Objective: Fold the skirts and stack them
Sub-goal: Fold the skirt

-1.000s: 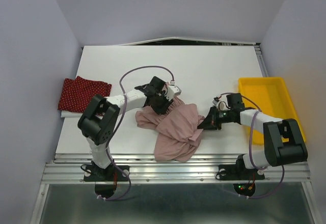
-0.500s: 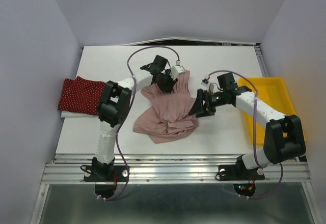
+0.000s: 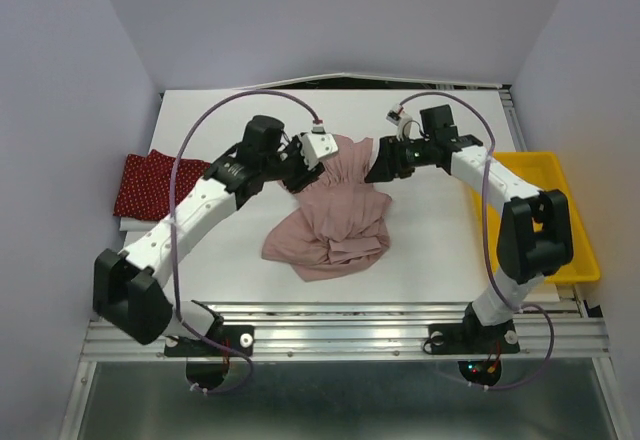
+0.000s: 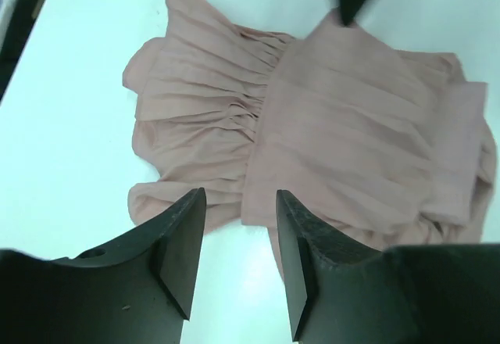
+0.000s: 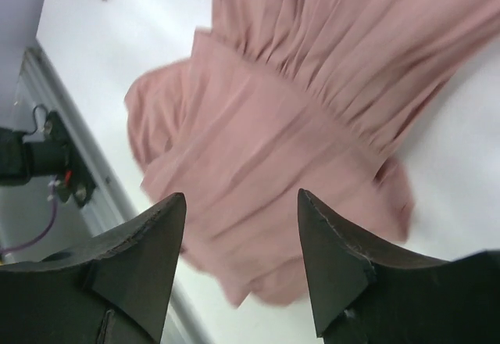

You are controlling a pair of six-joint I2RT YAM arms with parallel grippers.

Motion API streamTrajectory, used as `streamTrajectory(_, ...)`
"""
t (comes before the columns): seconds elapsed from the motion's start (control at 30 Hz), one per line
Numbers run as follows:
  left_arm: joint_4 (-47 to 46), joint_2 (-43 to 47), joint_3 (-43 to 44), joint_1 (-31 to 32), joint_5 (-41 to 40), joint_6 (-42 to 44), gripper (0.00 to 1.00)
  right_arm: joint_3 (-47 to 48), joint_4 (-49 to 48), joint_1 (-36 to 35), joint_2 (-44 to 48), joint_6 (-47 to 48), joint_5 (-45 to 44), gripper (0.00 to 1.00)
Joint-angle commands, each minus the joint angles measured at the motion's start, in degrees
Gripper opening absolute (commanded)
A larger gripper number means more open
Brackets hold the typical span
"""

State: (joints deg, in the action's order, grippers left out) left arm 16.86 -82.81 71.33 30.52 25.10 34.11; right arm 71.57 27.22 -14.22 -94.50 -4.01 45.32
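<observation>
Change: you dragged the pink skirt (image 3: pixel 335 210) toward the far edge of the table (image 3: pixel 450 245), then released | left fingers (image 4: pixel 176 246), right fingers (image 5: pixel 141 258): spread, empty, above it | skirt: mid-table, near end bunched | red dotted skirt (image 3: pixel 160 185): left edge, awaiting stack

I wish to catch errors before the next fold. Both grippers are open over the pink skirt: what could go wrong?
The pink skirt lies bunched at its near end, so another fold may lock in creases. The left gripper and right gripper hang open over its far ruffles; a finger might snag cloth. The red skirt sits at the left edge of the table; stacking there could push it off.
</observation>
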Motion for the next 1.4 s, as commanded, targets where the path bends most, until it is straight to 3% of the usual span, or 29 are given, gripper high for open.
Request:
streamTrajectory(0.0, -0.5, 9.3, -11.8, 5.2, -4.8, 6.1, 0.53, 8.1, -12.7, 0.2, -5.4, 0.7, -1.5, 0.64)
streamTrajectory(0.17, -7.9, 15.9, -24.7, 21.4, -18.3, 10.5, 0.53, 12.7, -22.3, 0.2, -11.8, -0.9, -2.2, 0.63)
streamTrajectory(0.3, -15.3, 14.2, -28.3, 29.2, -24.5, 10.3, 0.53, 15.5, -26.4, -1.6, -16.6, 0.1, -2.9, 0.62)
streamTrajectory(0.4, -18.5, 10.6, -28.6, 31.5, -28.2, 10.7, 0.52, 14.9, -30.9, -2.8, -18.8, -1.1, -3.1, 0.62)
streamTrajectory(0.77, -22.0, 5.6, -32.6, 31.9, -25.4, 19.5, 0.53, 12.5, -33.7, -5.4, -26.3, -0.3, -4.2, 0.58)
streamTrajectory(1.03, -17.0, 8.7, -32.9, 32.0, -19.7, 21.7, 0.53, 12.7, -31.7, -6.4, -29.2, 0.6, -5.0, 0.53)
streamTrajectory(1.37, -14.6, 4.4, -32.3, 32.0, -18.2, 22.8, 0.53, 12.2, -31.4, -6.4, -29.4, 0.8, -5.7, 0.53)
